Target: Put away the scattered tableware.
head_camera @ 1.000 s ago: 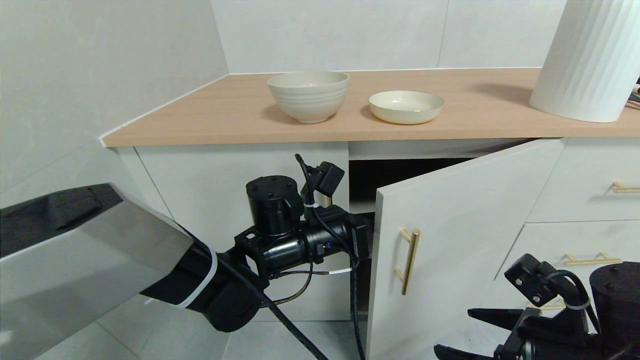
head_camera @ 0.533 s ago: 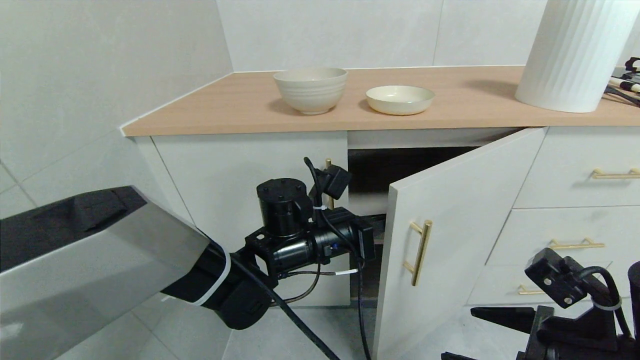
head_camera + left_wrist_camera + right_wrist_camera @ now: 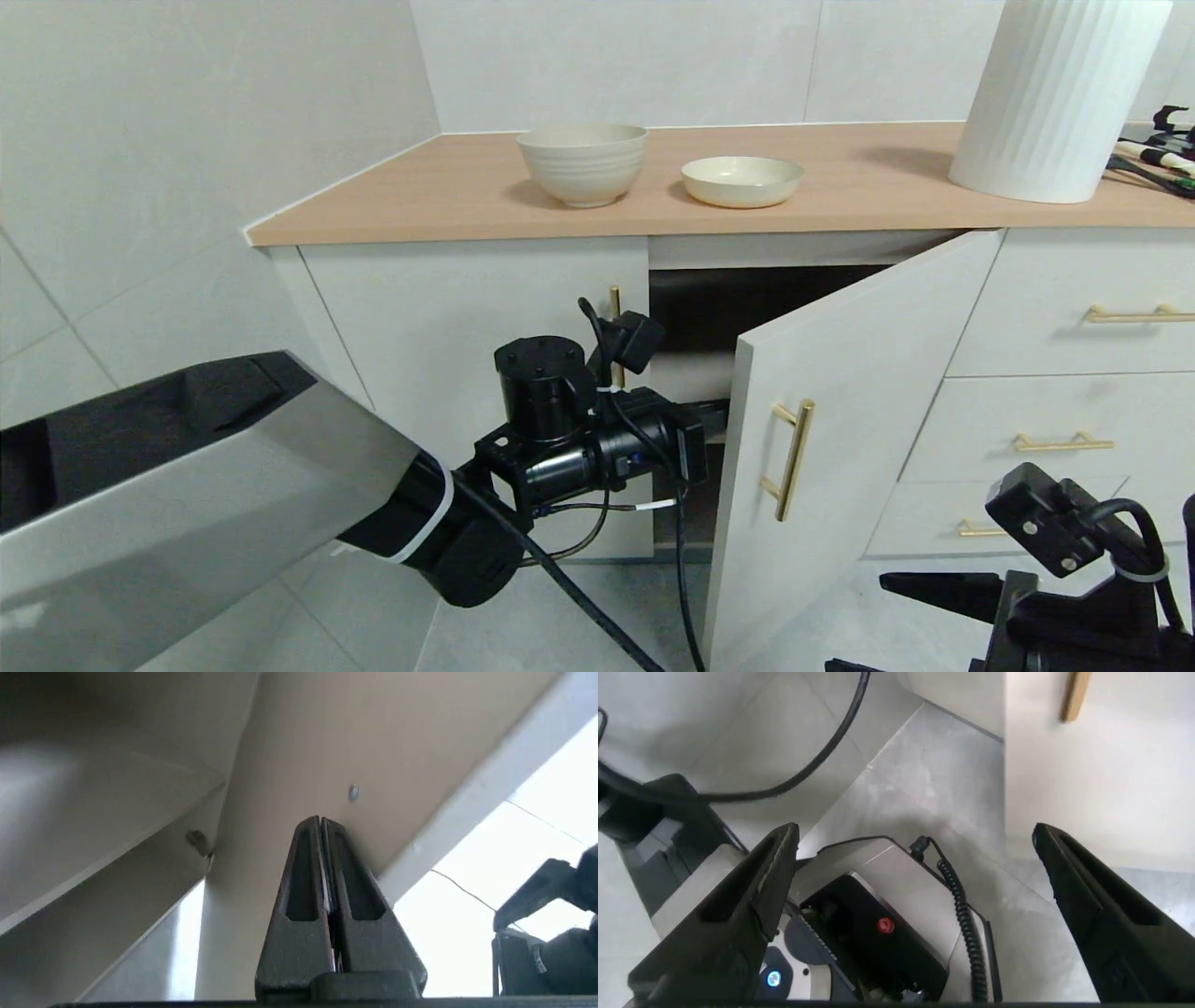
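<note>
A deep cream bowl (image 3: 581, 163) and a shallow cream dish (image 3: 742, 181) stand side by side on the wooden counter (image 3: 448, 201). Below them the cabinet door (image 3: 859, 439) with a gold handle (image 3: 792, 460) stands partly open, showing a dark inside. My left arm's wrist (image 3: 597, 448) is level with the gap, and its fingers go behind the door's free edge. My left gripper (image 3: 320, 826) is shut, empty, with its tips against the door's inner face. Low beside the door, my right gripper (image 3: 887, 625) (image 3: 915, 833) hangs open and empty over the floor.
A tall white ribbed container (image 3: 1055, 93) stands at the counter's right, with utensils (image 3: 1153, 154) beyond it. Drawers with gold handles (image 3: 1130, 315) lie to the right of the open door. The left cabinet door (image 3: 467, 373) is shut. A tiled wall (image 3: 187, 140) closes the left side.
The head camera has drawn back, so the counter looks smaller and higher. The door appears swung a little wider, with my left gripper still behind its edge. The right gripper stays low and open.
</note>
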### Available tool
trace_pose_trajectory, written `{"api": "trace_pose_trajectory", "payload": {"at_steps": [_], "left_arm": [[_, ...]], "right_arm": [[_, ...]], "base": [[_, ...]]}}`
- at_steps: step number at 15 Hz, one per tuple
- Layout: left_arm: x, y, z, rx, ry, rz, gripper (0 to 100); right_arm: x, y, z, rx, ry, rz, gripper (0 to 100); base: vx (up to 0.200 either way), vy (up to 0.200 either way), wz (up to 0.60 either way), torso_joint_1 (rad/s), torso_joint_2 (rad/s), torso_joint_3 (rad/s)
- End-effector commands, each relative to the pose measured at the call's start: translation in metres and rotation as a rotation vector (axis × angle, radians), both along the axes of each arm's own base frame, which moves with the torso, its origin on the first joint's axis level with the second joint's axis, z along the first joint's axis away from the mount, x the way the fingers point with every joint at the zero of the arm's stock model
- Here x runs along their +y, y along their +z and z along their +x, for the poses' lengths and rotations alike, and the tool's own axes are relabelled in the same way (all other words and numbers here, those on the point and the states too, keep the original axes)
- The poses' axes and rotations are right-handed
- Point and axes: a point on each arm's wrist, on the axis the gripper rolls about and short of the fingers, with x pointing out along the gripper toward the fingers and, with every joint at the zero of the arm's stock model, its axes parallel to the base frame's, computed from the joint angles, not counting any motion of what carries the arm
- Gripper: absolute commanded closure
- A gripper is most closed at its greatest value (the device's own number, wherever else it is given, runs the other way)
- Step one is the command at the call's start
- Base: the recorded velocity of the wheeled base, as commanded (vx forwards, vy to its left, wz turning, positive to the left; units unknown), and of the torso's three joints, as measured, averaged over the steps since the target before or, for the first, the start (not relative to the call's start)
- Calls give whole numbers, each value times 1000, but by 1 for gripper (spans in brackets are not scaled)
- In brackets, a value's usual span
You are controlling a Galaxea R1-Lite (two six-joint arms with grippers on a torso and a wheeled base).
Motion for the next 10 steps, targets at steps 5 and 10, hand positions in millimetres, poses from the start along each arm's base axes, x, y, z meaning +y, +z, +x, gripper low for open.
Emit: {"api": "trace_pose_trajectory", "payload": {"at_steps": [5, 10], "left_arm": [[-16, -4, 20, 15, 3, 9, 100], [-22, -4, 24, 3, 14, 0, 100]], "right_arm": [[1, -2, 1, 8, 1, -7, 0], [1, -2, 1, 7, 1, -6, 0]], "base": [[-120, 0, 0, 4, 3, 1], [-80, 0, 0, 4, 3, 0]]}}
